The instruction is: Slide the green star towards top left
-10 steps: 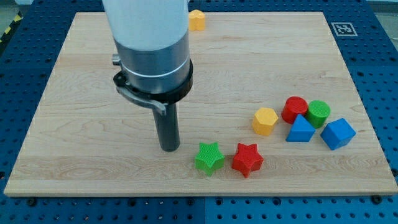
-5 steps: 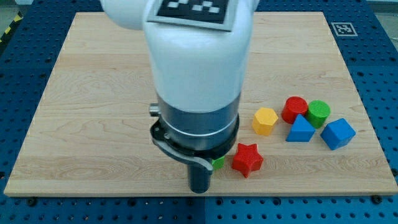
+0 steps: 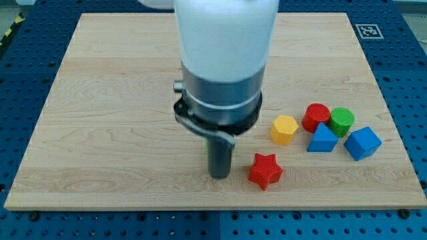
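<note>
The green star barely shows in the camera view; my arm and rod cover the spot where it lay. My tip is on the wooden board, near the view's bottom centre. It is just left of the red star, with a small gap between them. The wide white and grey body of the arm hides the board above the rod.
At the view's right is a cluster: a yellow hexagon, a red cylinder, a green cylinder, a blue wedge-like block and a blue cube. The board's bottom edge is close below my tip.
My rod swung from left of the green star down to the board's bottom edge, then a little up. The green star went mostly out of sight behind it. The red star has not moved.
</note>
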